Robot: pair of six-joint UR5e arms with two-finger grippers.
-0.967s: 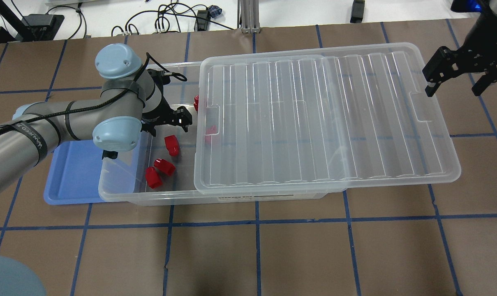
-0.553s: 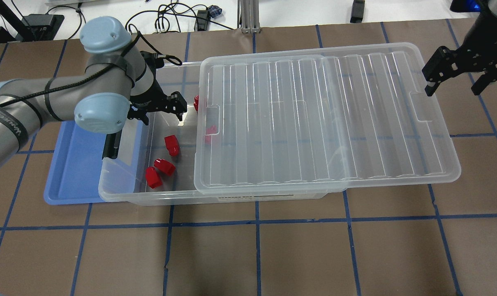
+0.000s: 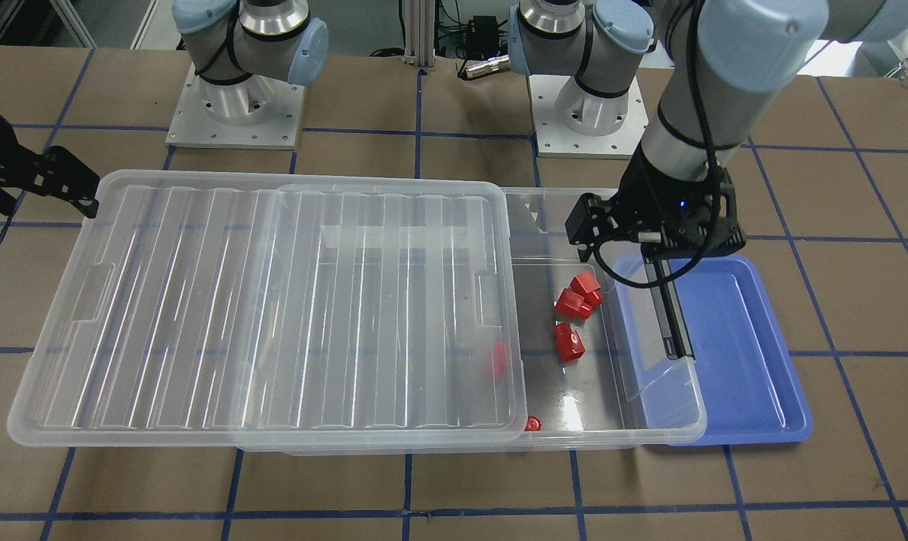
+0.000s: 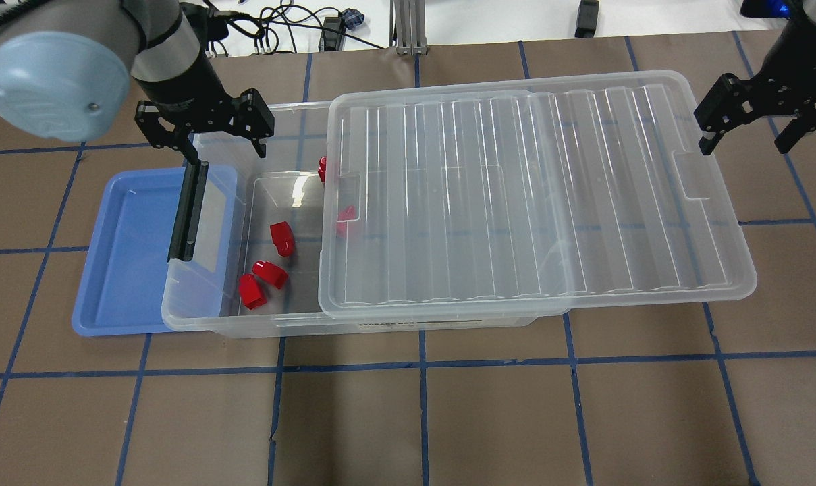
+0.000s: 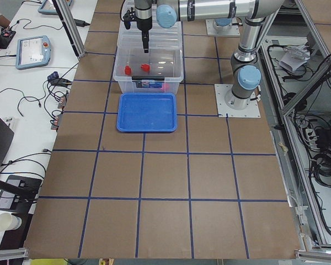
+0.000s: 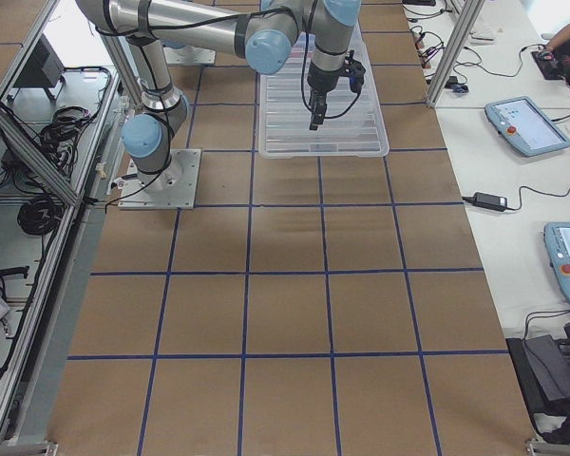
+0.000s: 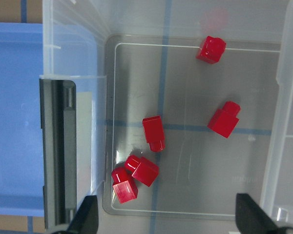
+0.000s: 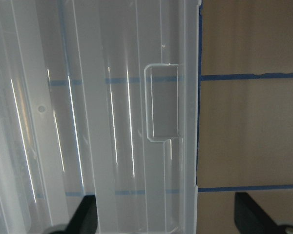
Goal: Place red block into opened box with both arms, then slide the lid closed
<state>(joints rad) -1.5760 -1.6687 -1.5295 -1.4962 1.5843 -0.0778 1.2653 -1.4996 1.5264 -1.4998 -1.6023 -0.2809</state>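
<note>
Five red blocks (image 7: 153, 132) lie on the floor of the box (image 4: 279, 325), in the uncovered strip at its black-barred end. Three are bunched towards one long wall. One sits by the opposite wall at the lid's edge, and one shows only as a red blur through the lid (image 4: 515, 196). Every red block in view is inside the box, so the placing part looks done.

The lid rests on the box rim and covers most of it, but it overhangs well past the short end on the robot's right. The closing step is therefore not yet done. By my reading, what remains is to push the lid along towards the black bar (image 4: 188, 209) until it sits square over the box.

The left end effector (image 4: 206, 138) hovers over the box's far corner near the bar, spread wide and carrying nothing. The right end effector (image 4: 745, 138) hangs just off the lid's overhanging short end, near its small recess (image 8: 162, 102). It is also spread wide, empty, and not touching the lid.

A blue tray (image 4: 121, 270) lies on the surface (image 4: 421, 418), tucked partly under the box's barred end.
</note>
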